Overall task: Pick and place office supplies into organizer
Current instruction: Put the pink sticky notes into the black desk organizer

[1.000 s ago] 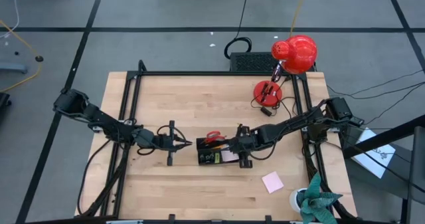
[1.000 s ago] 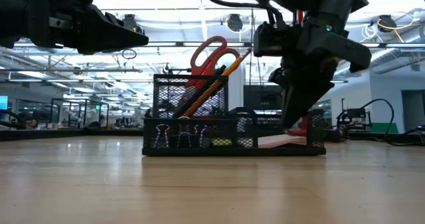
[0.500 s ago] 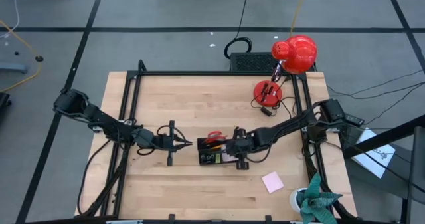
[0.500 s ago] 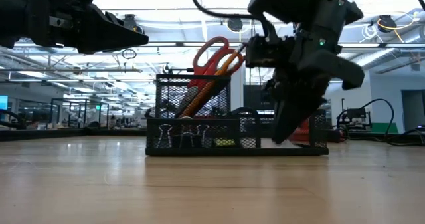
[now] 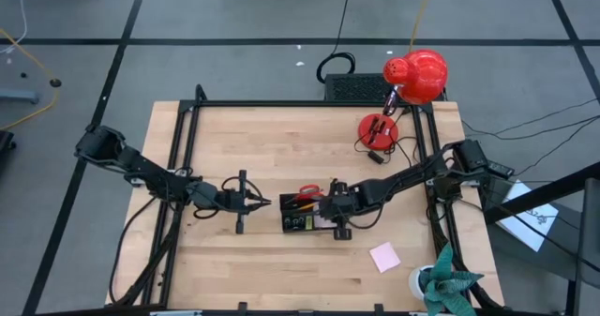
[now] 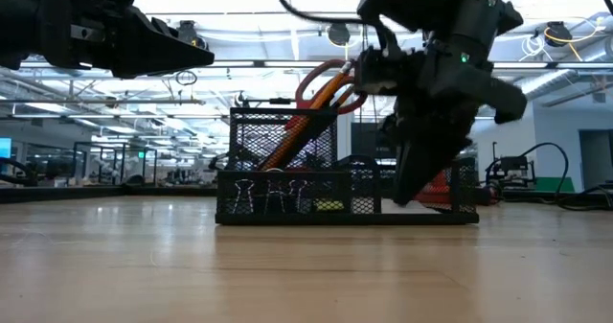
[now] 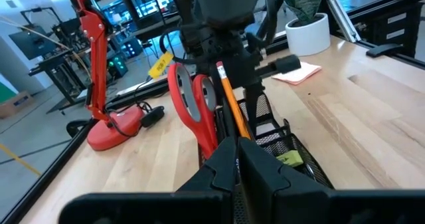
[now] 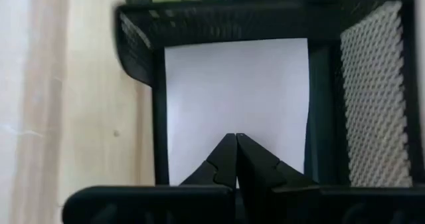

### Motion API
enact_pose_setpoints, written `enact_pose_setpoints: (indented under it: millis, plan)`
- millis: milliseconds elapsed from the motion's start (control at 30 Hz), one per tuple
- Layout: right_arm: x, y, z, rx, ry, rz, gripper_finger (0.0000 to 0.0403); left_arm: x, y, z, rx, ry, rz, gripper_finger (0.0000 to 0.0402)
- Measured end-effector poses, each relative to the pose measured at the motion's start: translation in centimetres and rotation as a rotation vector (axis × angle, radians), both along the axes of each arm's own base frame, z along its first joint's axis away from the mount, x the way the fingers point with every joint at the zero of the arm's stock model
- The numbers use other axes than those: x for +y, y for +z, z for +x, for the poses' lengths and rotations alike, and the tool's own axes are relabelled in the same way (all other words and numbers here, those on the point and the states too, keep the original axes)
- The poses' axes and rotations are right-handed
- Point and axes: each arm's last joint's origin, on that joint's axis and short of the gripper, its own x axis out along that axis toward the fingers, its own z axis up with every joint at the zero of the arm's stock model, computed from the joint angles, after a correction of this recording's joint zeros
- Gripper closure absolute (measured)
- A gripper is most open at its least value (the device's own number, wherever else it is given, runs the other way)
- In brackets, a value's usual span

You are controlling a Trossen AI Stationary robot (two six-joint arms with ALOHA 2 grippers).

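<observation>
The black mesh organizer point(image 5: 302, 219) stands mid-table on its base. Red-handled scissors point(image 6: 321, 79) and orange pencils point(image 7: 229, 98) lean in its tall cup. Binder clips point(image 6: 254, 196) and a yellow-green bit point(image 6: 329, 205) sit in the low front cells. My right gripper point(image 5: 328, 213) is shut, reaching down into the right-hand cell onto a pale sticky pad point(image 8: 236, 84). My left gripper point(image 5: 267, 203) is shut, hovering just left of the organizer. A pink sticky pad point(image 5: 384, 256) lies flat on the table. My right gripper has its shut fingertips point(image 8: 229, 151) down on the middle of the pale pad's top face point(image 8: 236, 111), inside the organizer's right cell. It comes from above, slanting in from the table's right. The pad lies flat on the cell's floor.
A red desk lamp point(image 5: 412, 77) with its round base point(image 5: 378, 128) stands at the far right. A black box with cables point(image 5: 356, 86) sits at the far edge, a potted plant point(image 5: 436, 283) at the near right corner. Bare wood lies near and far of the organizer.
My right gripper moved toward the table's left and down into the organizer's right cell, staying shut. The pad, tilted in the cell before, now lies flat under it. The organizer shifted slightly along the table and the scissors' handles swayed with it.
</observation>
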Motion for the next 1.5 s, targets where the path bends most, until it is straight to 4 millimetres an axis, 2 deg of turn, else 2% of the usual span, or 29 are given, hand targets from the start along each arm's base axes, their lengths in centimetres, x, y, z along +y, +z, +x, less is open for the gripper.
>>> enact_pose_setpoints:
  millis: [467,700,867,1033,1233,1367,1500]
  plan:
    - [0.4,3.7,-1.1,-0.093,0.021,0.019,0.0403,0.0,0.0,0.0,0.001,0.001,-0.007,0.0376]
    - [2.2,7.6,-4.5,-0.099,0.119,0.053,0.0403,0.0,0.0,0.0,0.002,0.002,-0.008,0.0376]
    - [5.6,9.3,-7.3,-0.087,0.366,0.184,0.0391,0.0,-0.1,0.0,0.009,0.002,-0.007,0.0376]
    - [8.1,8.7,-8.7,-0.003,0.328,0.229,0.0344,0.0,-0.1,0.0,0.011,0.002,-0.006,0.0376]
    - [10.2,7.6,-9.9,0.106,0.198,0.291,0.0247,0.0,-0.3,0.0,0.029,0.006,-0.010,0.0376]
    - [11.7,6.6,-10.7,0.158,0.209,0.266,0.0194,0.0,-0.3,0.0,0.030,0.007,-0.010,0.0376]
    - [12.5,5.4,-11.8,0.209,0.199,0.164,0.0171,0.0,-0.3,0.0,0.029,0.007,-0.010,0.0376]
